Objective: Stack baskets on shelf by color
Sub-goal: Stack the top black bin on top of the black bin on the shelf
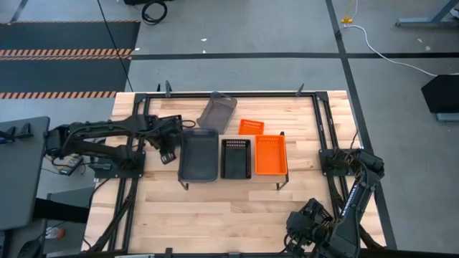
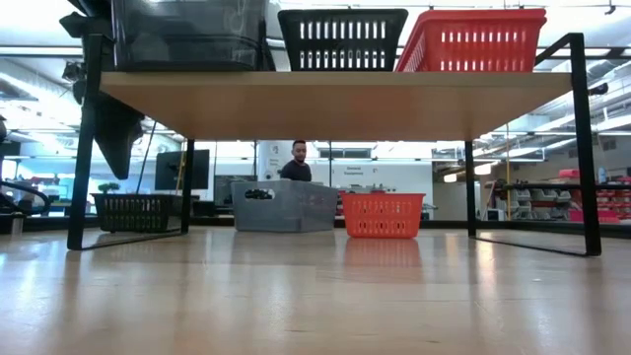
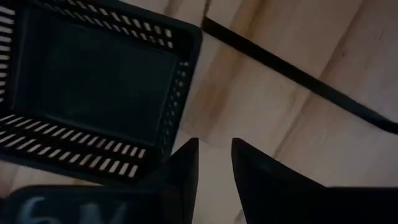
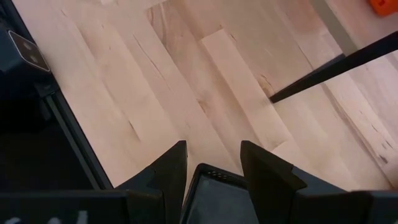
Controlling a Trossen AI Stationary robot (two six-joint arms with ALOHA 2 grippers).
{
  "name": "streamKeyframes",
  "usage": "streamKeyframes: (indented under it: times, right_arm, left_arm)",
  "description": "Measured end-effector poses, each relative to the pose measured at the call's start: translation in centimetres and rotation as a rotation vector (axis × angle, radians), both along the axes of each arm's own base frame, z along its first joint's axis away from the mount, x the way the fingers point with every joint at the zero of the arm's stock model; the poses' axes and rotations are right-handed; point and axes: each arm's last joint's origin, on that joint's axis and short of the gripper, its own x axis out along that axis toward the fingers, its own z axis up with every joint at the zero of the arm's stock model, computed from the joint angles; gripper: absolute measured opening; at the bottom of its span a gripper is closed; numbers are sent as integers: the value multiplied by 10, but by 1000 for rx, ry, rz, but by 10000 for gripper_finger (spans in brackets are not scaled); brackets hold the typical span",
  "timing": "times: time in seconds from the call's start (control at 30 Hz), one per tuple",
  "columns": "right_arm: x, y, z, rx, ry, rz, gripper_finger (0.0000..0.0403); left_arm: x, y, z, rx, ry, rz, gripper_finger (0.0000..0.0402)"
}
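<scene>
Pale wooden table (image 1: pixel 237 215) stands on a grey floor with striped mats to the far left. On the shelf (image 2: pixel 335 99) sit a grey basket (image 1: pixel 199 155), a black basket (image 1: pixel 235 158) and an orange basket (image 1: pixel 271 155), left to right. Beyond it on the table lie another grey basket (image 1: pixel 216 109) and a small orange basket (image 1: pixel 251 127). Only the low view shows a person far off in the room, and a black basket (image 2: pixel 132 211) on the table at left. The left gripper (image 3: pixel 214 155) hangs left of the shelf, fingers apart, holding nothing. The right gripper (image 4: pixel 212 163), at the near right, has spread fingers.
</scene>
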Motion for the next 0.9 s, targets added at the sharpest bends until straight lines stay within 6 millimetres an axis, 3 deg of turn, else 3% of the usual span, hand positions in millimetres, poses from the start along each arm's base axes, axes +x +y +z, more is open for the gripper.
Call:
streamKeyframes:
  times: [0.2,0.53,0.9]
  right_arm:
    - [0,0,0,1,0,0,158]
    - [0,0,0,-5,5,16,158]
    - [0,0,0,-5,4,15,158]
  left_arm:
    - [3,-2,-4,22,39,-1,103]
    - [3,12,-14,60,125,112,103]
    - [7,8,-17,15,126,63,103]
